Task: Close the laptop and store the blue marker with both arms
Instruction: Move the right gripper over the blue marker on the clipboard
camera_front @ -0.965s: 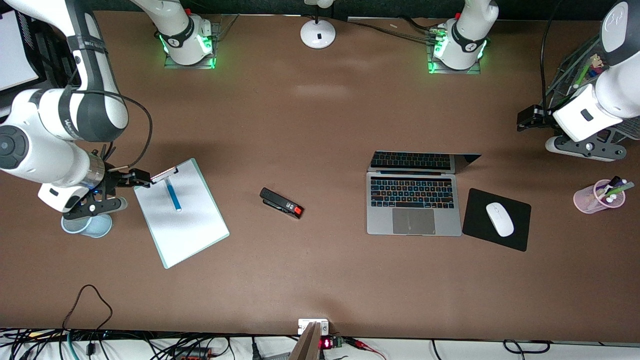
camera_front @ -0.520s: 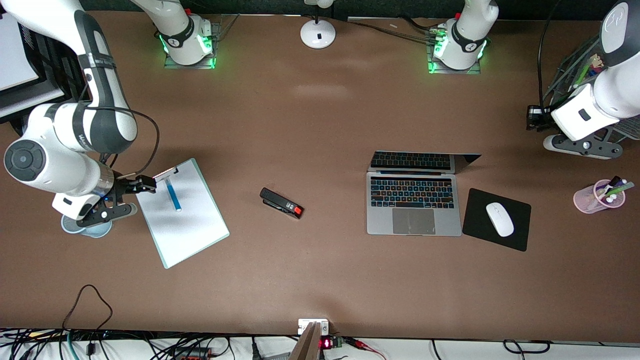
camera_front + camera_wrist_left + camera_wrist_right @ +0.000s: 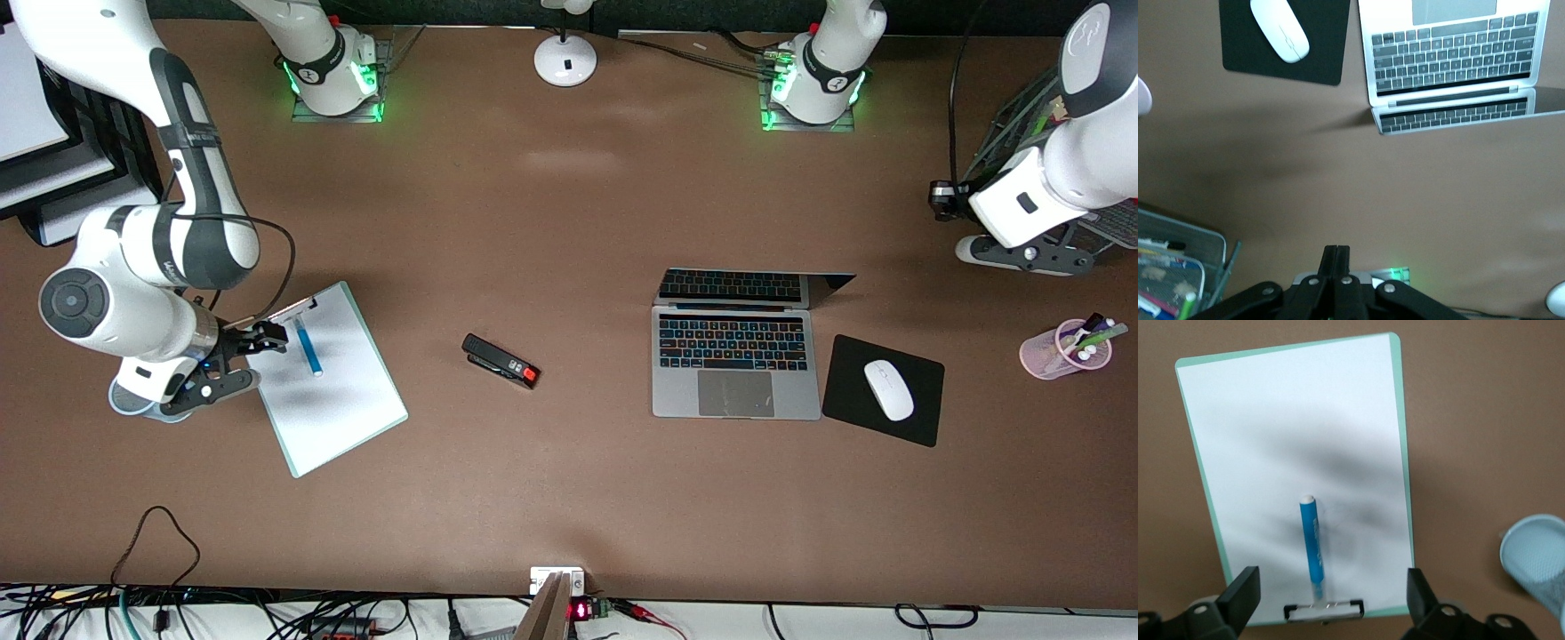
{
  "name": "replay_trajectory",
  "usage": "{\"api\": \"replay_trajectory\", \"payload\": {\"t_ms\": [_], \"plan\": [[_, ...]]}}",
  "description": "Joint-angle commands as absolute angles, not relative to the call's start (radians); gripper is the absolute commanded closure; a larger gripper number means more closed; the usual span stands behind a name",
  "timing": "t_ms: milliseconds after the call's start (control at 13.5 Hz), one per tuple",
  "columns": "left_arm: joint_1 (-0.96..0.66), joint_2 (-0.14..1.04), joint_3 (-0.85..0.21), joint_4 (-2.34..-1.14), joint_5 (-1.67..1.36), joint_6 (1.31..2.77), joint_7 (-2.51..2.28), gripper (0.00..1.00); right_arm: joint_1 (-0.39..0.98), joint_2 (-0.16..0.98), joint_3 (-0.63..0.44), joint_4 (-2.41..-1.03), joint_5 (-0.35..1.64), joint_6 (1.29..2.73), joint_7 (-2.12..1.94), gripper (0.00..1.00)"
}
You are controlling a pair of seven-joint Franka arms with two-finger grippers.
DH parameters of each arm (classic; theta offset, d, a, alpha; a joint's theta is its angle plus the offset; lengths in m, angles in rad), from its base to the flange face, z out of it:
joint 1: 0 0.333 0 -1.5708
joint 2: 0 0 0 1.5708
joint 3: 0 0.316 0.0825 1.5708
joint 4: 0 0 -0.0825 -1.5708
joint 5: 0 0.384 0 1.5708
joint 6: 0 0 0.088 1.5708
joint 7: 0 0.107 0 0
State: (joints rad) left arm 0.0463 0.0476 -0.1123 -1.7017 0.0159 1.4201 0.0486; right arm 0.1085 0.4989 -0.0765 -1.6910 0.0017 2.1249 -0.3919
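Fingers spread wide on right gripper point(image 3: 1325, 600), nothing between them, hovering over clip end of clipboard point(image 3: 347, 409). Blue marker point(image 3: 1311, 543) flat on clipboard near clip, long axis running straight away from fingers, white end pointing off toward clipboard's free end. Centred in the gap, so likely just needs descent. Right arm clearly nearer. Left gripper point(image 3: 1336, 267) pressed together, empty, up by wire tray point(image 3: 1178, 253), well apart from open laptop point(image 3: 733, 356); moving.

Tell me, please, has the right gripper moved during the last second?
Yes. The right gripper has shifted toward the clipboard, nearer the blue marker, and now covers more of the cup.
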Motion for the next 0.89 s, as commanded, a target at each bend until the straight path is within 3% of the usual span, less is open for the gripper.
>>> {"api": "replay_trajectory", "payload": {"t_ms": [0,371,816], "plan": [[0.038,0.058,-0.165,-1.675,0.002,1.365,-0.024,1.00,0.120,0.528,-0.072,-1.698,0.023,2.169,-0.446,0.13],[0.046,0.052,-0.167,-1.695,-0.107,1.358,-0.029,1.00,0.124,0.571,-0.048,-1.703,0.035,2.238,-0.446,0.30],[0.041,0.043,-0.207,-1.713,-0.107,1.361,-0.031,0.98,0.127,0.595,-0.046,-1.707,0.035,2.247,-0.485,0.37]]}}
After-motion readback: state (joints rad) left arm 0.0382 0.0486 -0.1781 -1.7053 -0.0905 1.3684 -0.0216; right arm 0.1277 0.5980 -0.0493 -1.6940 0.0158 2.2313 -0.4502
